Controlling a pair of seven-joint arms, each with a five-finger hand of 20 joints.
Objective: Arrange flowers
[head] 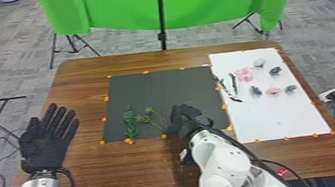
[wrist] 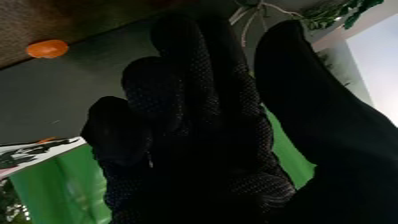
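Note:
My right hand (head: 185,120) is low over the lower right part of the dark mat (head: 159,90), just beside a thin-stemmed sprig (head: 155,117). A fuller green leafy sprig (head: 130,121) lies farther left on the same mat. In the right wrist view the hand (wrist: 200,115) is open, its thumb apart from the fingers, with pale stems (wrist: 259,11) and green leaves (wrist: 333,14) beyond the tips. On the white sheet (head: 278,117) are a pink flower (head: 245,74), a peach flower (head: 274,91), several grey-blue heads (head: 276,71) and dark branches (head: 228,87). My left hand (head: 45,139) is open at the table's left side.
Orange tape pieces (head: 145,72) mark the edges of the mat and sheet; one orange piece (wrist: 47,49) is close in the right wrist view. Behind the brown table (head: 83,90) hangs a green cloth (head: 115,11) on stands. A black pole (head: 162,21) rises at the far edge.

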